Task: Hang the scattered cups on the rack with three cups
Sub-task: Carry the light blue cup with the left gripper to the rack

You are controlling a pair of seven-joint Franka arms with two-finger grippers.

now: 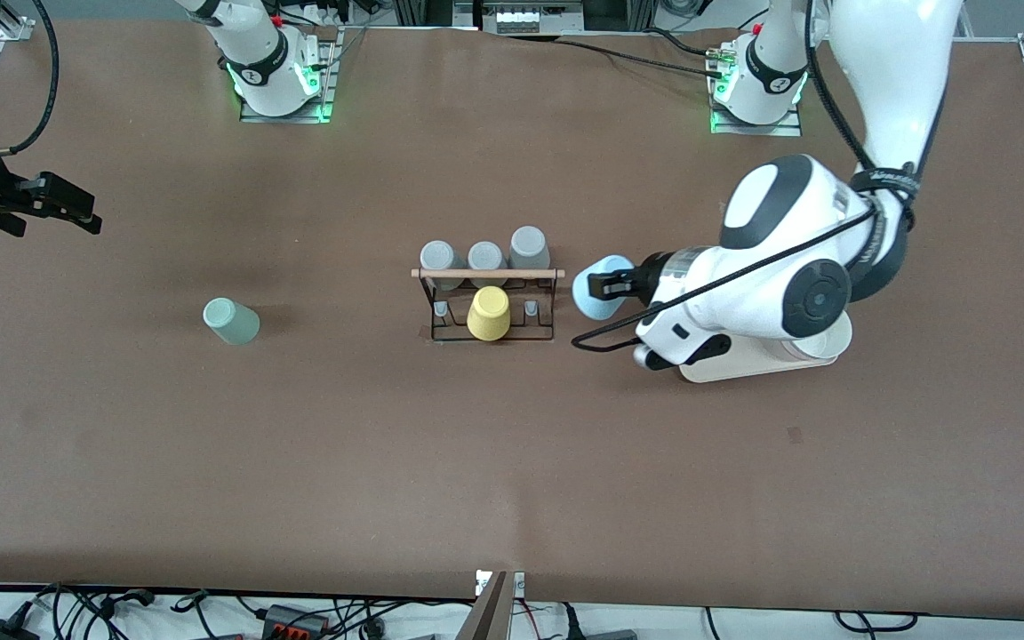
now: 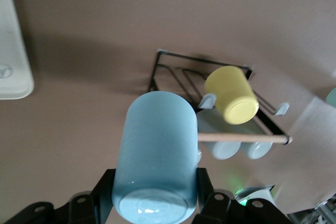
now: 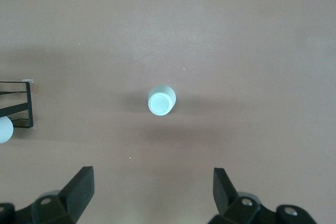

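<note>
Carrying the light blue cup (image 1: pixel 598 286) sideways toward the rack (image 1: pixel 492 307), the left gripper (image 1: pixel 605 286) risks knocking the wooden rod (image 1: pixel 487 273) or the yellow cup (image 1: pixel 489 313) already hung on a middle peg, since free pegs (image 1: pixel 531 308) stand close beside that cup and under the rod. A bump could shove the light wire stand or tip it. The cup is also smooth and handleless, pinched across its body near the base, so it may slip or rotate if its mouth catches a peg off-centre.

That blue cup sits between the left gripper's fingers (image 2: pixel 200 182), which are pressed against its sides; it hangs above the table just beside the rack's end toward the left arm, with the beige tray (image 1: pixel 743 364) under the arm.

Three grey cups (image 1: pixel 485 255) stand along the rack's edge farther from the front camera.

The sage green cup (image 1: pixel 231 321) lies on the table toward the right arm's end, well apart from the rack. The right gripper (image 3: pixel 152 190) waits above it, fingers spread wide and empty.
</note>
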